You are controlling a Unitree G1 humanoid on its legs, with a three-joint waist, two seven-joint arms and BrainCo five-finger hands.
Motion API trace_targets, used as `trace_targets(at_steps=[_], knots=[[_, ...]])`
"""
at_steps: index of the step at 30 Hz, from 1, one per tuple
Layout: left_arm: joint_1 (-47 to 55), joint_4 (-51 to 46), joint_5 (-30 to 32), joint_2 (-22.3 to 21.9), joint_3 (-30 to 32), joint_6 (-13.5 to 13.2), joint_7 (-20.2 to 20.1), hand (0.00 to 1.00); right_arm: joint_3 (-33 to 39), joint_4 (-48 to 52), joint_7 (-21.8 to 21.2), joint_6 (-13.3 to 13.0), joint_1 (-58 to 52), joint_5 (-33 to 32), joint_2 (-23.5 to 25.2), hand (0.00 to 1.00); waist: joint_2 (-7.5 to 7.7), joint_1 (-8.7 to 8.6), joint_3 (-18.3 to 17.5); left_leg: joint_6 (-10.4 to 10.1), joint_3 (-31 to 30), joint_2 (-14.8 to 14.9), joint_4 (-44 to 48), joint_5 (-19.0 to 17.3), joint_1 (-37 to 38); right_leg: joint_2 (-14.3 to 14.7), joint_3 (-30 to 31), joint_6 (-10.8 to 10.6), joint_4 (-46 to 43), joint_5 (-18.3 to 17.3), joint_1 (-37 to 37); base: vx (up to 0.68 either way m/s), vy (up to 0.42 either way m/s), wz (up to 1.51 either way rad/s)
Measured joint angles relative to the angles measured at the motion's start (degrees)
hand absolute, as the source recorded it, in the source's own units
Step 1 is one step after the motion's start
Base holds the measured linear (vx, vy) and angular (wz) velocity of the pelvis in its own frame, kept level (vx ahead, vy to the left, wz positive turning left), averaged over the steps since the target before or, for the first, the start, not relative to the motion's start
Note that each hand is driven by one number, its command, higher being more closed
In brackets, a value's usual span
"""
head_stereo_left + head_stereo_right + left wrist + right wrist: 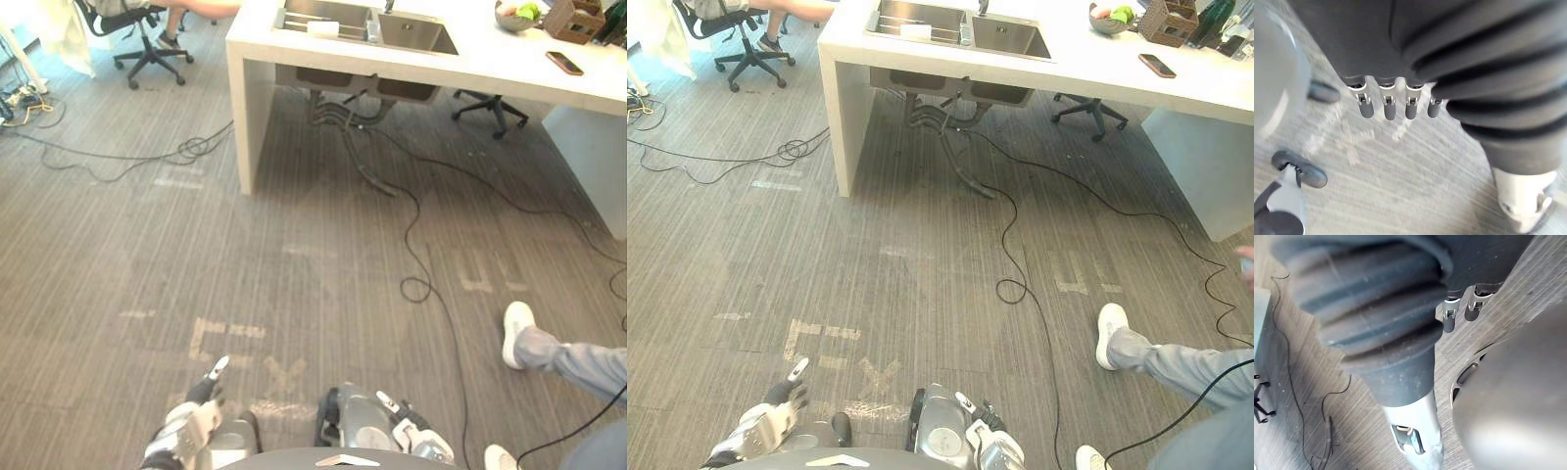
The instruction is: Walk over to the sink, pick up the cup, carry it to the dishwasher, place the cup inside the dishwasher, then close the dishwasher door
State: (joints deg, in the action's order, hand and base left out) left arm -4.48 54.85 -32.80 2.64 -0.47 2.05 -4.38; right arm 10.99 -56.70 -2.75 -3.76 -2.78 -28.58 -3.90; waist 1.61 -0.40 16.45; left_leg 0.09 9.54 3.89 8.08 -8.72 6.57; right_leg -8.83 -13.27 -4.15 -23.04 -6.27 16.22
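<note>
Cup (323, 27) in sink (421, 34), far from fingers (1389, 108)

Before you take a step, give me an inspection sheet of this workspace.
Surface: grey floor with worn tape marks; white counter ahead.
Job's things: sink set in the counter; a white item in its other basin, possibly the cup.
Clutter: phone, bowl and brown box on the counter.
Hands: left hand and right hand hang low, fingers relaxed, holding nothing.
Cables: black cable loops on the floor below the sink; thin cable coils to the left.
Surroundings: office chair with a seated person; another person's leg at right.
</note>
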Motion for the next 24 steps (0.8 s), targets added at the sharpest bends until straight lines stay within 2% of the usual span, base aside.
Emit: trace_targets(at_steps=[2,3,4,5,6,7,8,9,11,12,13,14,15,16,17,18,19,20,21,22,23,24], knots=[[-1.56,-2.07,-2.84,-1.61,-0.77,0.02,0.36,0.0,0.5,1.26,-0.4,0.18,-0.94,0.01,0.3,0.0,0.04,-0.25,0.06,-1.57,-0.22,1.2,4.36,-3.47,-0.29,0.11,0.95,-0.38,7.76,3.64,-0.36,0.31,-0.293,0.0],[-1.82,-3.71,-4.54,-2.36,-0.94,0.0,0.45,0.0,0.64,2.15,-0.54,0.22,-1.91,0.09,0.86,0.0,0.56,-0.25,0.15,-2.97,-0.44,1.59,7.67,-6.6,0.2,-0.1,2.21,-0.57,10.91,4.5,-2.07,0.39,-0.401,0.07],[-1.77,-4.42,-5.36,-2.42,-0.95,0.0,0.49,0.0,1.09,2.33,-0.59,0.3,-2.45,0.39,1.31,0.0,1.2,-0.27,0.05,-3.87,-0.62,1.53,9.05,-8.11,0.78,-0.67,2.93,-0.77,12.23,4.09,-3.56,0.37,-0.411,0.15],[-2.3,-5.07,-5.8,-2.99,-1.02,-0.1,0.74,0.0,2.25,2.61,-0.87,0.9,-2.62,0.53,1.61,0.0,0.8,-0.47,0.2,-5.6,-1.26,2.85,10.45,-10.3,2.3,-0.41,1.95,0.11,9.64,9.2,-4.02,0.47,-0.471,0.36],[-2.16,-6.96,-5.78,-3.54,-1.9,-0.17,1.28,0.0,3.24,3.94,-0.94,1.69,-3.16,0.89,0.87,0.0,-1.24,-1.04,-0.57,-6.79,-2.06,4.6,9.38,-11.1,2.78,0.74,1.47,1.8,3.62,8.07,-1.47,0.39,-0.386,0.32],[-2.03,-7.51,-5.77,-3.64,-1.95,-0.23,1.31,0.0,3.51,3.99,-0.94,1.79,-3.18,0.88,0.79,0.0,-1.57,-0.99,-0.74,-6.88,-2.05,4.9,8.75,-11.15,2.97,0.96,1.41,2.5,2.39,7.43,-0.89,0.39,-0.316,0.25],[-1.35,-9.03,-5.76,-4.05,-1.94,-0.51,1.64,0.0,4.12,4.08,-0.96,1.97,-3.14,0.85,0.12,0.0,-2.95,-0.8,-1.13,-6.28,-1.99,6.01,6.28,-10.83,4.44,1.7,0.47,3.63,-0.92,4.03,0.48,0.25,-0.146,0.05],[-1.17,-9.36,-5.75,-4.14,-1.93,-0.59,1.65,0.0,4.67,4.05,-0.93,2.22,-3.14,0.91,0.0,0.0,-3.12,-0.83,-1.23,-5.65,-2.12,6.35,6.54,-10.07,4.94,1.87,-0.12,4.13,-2.17,2.54,0.84,0.43,-0.235,0.14],[-0.34,-9.92,-5.42,-4.41,-1.97,-0.84,1.78,0.0,7.19,3.69,-0.91,3.64,-3.19,1.55,0.5,0.0,-3.66,-1.12,-1.88,-5.31,-1.59,7.08,16.8,-6.4,2.84,2.12,-1.81,5.32,-3.98,-1.86,-1.12,0.44,-0.231,0.26],[0.12,-10.72,-5.31,-4.52,-1.98,-0.85,1.77,0.0,7.48,3.34,-0.91,3.78,-3.22,1.85,0.55,0.0,-3.6,-1.35,-2.0,-5.58,-1.79,7.52,19.18,-4.82,1.95,2.15,-2.24,5.35,-3.94,-2.72,-2.14,0.43,-0.241,0.34],[1.55,-13.76,-5.25,-4.67,-2.3,-1.12,1.65,0.0,7.51,2.16,-1.0,3.66,-3.23,2.0,0.36,0.0,-3.61,-1.41,-2.53,-7.74,-2.76,8.52,26.08,-0.62,-1.42,2.32,-3.16,5.02,-3.17,-3.71,-3.99,0.5,-0.243,0.31],[2.56,-16.74,-5.15,-4.59,-3.47,-1.95,1.52,0.0,7.19,1.49,-1.11,3.58,-3.29,2.09,-0.29,0.0,-4.22,-1.01,-2.95,-9.69,-3.58,10.34,34.92,6.22,-6.74,3.25,-3.57,5.67,-0.97,-4.52,-6.42,0.5,-0.203,0.22],[3.25,-18.57,-5.06,-4.46,-4.07,-2.31,1.59,0.0,6.88,1.46,-1.29,3.6,-3.34,2.25,-0.61,0.0,-4.51,-0.73,-3.12,-9.23,-3.72,11.52,40.13,10.03,-9.63,3.79,-3.69,5.98,0.62,-4.68,-7.9,0.41,-0.121,0.14],[4.1,-22.05,-4.49,-4.22,-4.64,-2.56,1.73,0.0,5.81,1.46,-2.17,3.68,-2.7,2.43,-1.42,0.0,-4.86,-0.54,-2.94,-7.03,-3.39,13.05,50.55,9.42,-15.6,4.58,-3.92,6.66,2.8,-4.98,-10.87,0.34,-0.046,0.13],[4.27,-24.17,-3.91,-3.87,-4.84,-2.57,1.99,0.0,5.83,1.41,-2.29,3.76,-2.46,2.01,-1.6,0.0,-5.34,-0.46,-2.6,-5.67,-3.17,12.97,55.75,7.24,-18.88,4.83,-4.02,7.08,4.53,-5.13,-14.06,0.44,-0.058,0.11],[4.56,-26.58,-3.52,-3.08,-5.38,-2.54,2.58,0.0,5.85,1.45,-2.66,3.76,-2.45,1.14,-1.68,0.0,-4.51,0.18,-2.02,-4.46,-1.98,11.8,56.52,4.35,-21.6,4.74,-4.4,6.9,6.86,-5.52,-18.24,0.44,-0.05,0.0],[4.84,-28.15,-3.5,-2.54,-5.85,-2.55,2.81,0.0,5.82,1.57,-3.09,3.75,-2.37,0.5,-1.76,0.0,-4.5,0.7,-2.01,-4.05,-0.83,11.12,55.07,3.04,-22.49,4.44,-4.64,6.64,7.66,-5.52,-19.92,0.48,-0.009,-0.25],[5.5,-31.97,-3.51,-1.4,-6.94,-2.57,2.95,0.0,5.24,1.97,-3.72,3.6,-1.82,-1.24,-2.0,0.0,-4.35,1.69,-2.02,-3.14,2.44,9.56,48.94,1.54,-23.54,3.8,-3.91,5.7,8.78,-5.8,-22.19,0.49,0.053,-0.43],[6.14,-37.58,-3.37,-0.79,-7.93,-2.84,3.84,0.0,3.46,3.41,-4.5,3.59,-1.15,-2.83,-2.57,0.0,-4.32,2.33,-1.99,-2.77,6.9,6.71,36.57,0.79,-24.42,2.69,-3.08,5.02,10.13,-6.09,-24.41,0.51,0.079,-0.38],[6.18,-38.63,-3.34,-0.8,-8.16,-2.95,4.22,0.0,3.03,3.95,-4.54,3.61,-1.14,-2.96,-2.63,0.0,-4.32,2.36,-2.0,-2.78,7.5,6.05,33.9,0.8,-24.53,2.48,-3.04,4.9,10.37,-6.15,-24.63,0.48,0.125,-0.29],[6.26,-42.39,-3.18,-0.97,-8.81,-3.51,5.4,0.0,1.57,5.69,-4.69,3.53,-1.02,-3.36,-2.76,0.0,-4.28,2.68,-1.98,-2.27,8.36,2.77,22.55,2.53,-24.73,1.3,-2.94,4.06,10.55,-6.63,-25.59,0.49,0.156,-0.16],[6.37,-45.51,-2.99,-1.05,-9.35,-4.59,7.15,0.0,0.4,6.88,-4.67,3.49,-1.22,-3.78,-2.77,0.0,-4.27,2.94,-1.97,-2.34,8.01,0.21,12.33,6.65,-24.36,0.41,-2.61,2.24,10.35,-7.82,-26.91,0.39,0.135,-0.2]])
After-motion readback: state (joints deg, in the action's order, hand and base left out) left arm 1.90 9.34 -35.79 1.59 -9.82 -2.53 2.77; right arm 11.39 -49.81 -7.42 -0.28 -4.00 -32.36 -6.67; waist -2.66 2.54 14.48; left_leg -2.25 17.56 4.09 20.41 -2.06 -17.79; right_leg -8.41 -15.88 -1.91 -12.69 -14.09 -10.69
